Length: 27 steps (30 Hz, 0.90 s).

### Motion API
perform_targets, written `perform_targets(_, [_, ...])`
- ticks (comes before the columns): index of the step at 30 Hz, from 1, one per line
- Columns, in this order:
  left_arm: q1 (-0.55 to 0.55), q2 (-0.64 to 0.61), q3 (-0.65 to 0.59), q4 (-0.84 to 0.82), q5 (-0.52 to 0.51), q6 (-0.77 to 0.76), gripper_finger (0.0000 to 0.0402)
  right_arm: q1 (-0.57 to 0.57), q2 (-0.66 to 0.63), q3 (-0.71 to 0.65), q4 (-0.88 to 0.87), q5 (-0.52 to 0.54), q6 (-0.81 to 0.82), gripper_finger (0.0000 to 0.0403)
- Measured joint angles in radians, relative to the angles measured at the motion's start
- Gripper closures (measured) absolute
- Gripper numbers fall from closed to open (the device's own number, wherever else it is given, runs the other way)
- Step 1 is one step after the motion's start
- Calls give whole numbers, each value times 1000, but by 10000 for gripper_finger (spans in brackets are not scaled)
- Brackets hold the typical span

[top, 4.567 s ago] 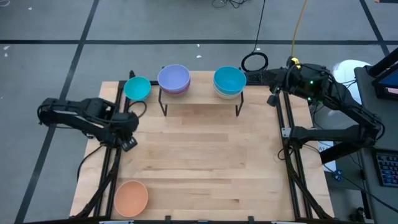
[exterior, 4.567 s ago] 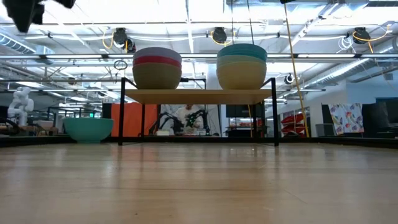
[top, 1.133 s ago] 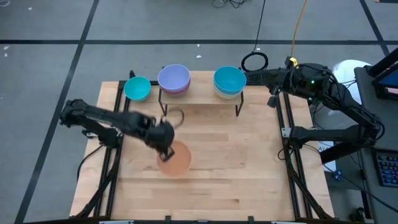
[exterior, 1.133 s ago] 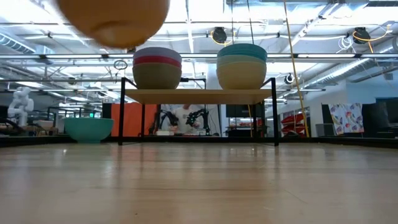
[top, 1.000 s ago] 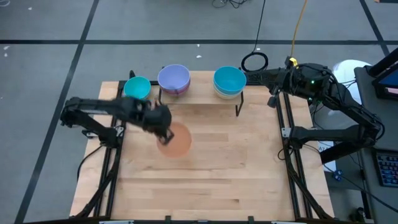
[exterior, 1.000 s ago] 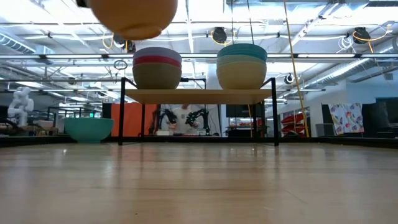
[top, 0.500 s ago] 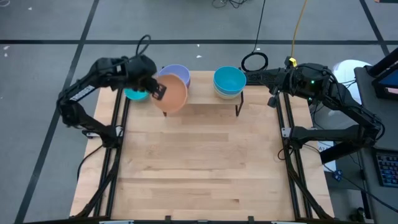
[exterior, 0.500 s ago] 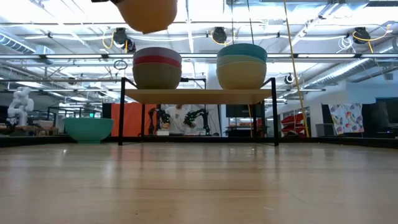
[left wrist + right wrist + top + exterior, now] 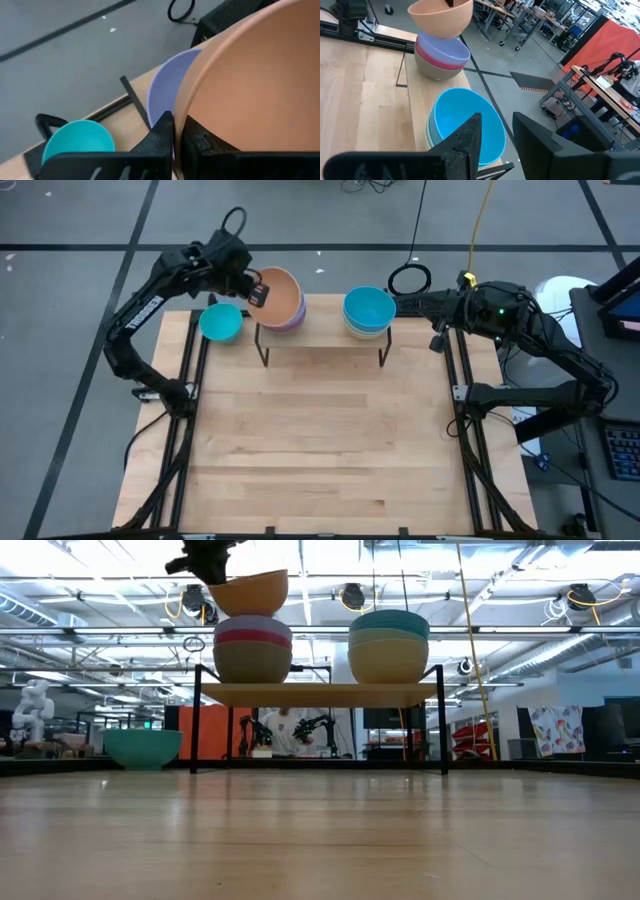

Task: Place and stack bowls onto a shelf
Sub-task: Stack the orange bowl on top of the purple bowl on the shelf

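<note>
The orange bowl (image 9: 281,296) hangs tilted just above the lavender bowl (image 9: 443,50), which tops the stack at the shelf's (image 9: 318,694) nine-o'clock end. The left gripper (image 9: 256,292) has its fingers clenched on the orange bowl's rim. A cyan-blue bowl (image 9: 368,308) tops the stack at three o'clock. Another cyan-blue bowl (image 9: 220,322) sits on the desk (image 9: 320,440). The right gripper (image 9: 496,131) waits beside the shelf, fingers parted.

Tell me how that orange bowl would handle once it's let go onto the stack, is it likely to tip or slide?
The orange bowl looks rigid and light: the left gripper holds it by one rim edge. It hangs tilted above the lavender bowl, so it may rock before nesting. Its smooth round sides could slide.
</note>
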Motion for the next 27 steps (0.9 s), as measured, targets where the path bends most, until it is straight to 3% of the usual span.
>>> perform_targets(9, [115, 42, 1, -11, 143, 66, 393, 0, 8, 0, 0, 1, 22, 300])
perform_targets(20, [149, 63, 2, -113, 180, 103, 393, 0, 9, 0, 0, 2, 21, 300])
perform_targets(27, [144, 85, 2, -95, 192, 139, 393, 0, 9, 0, 0, 2, 20, 300])
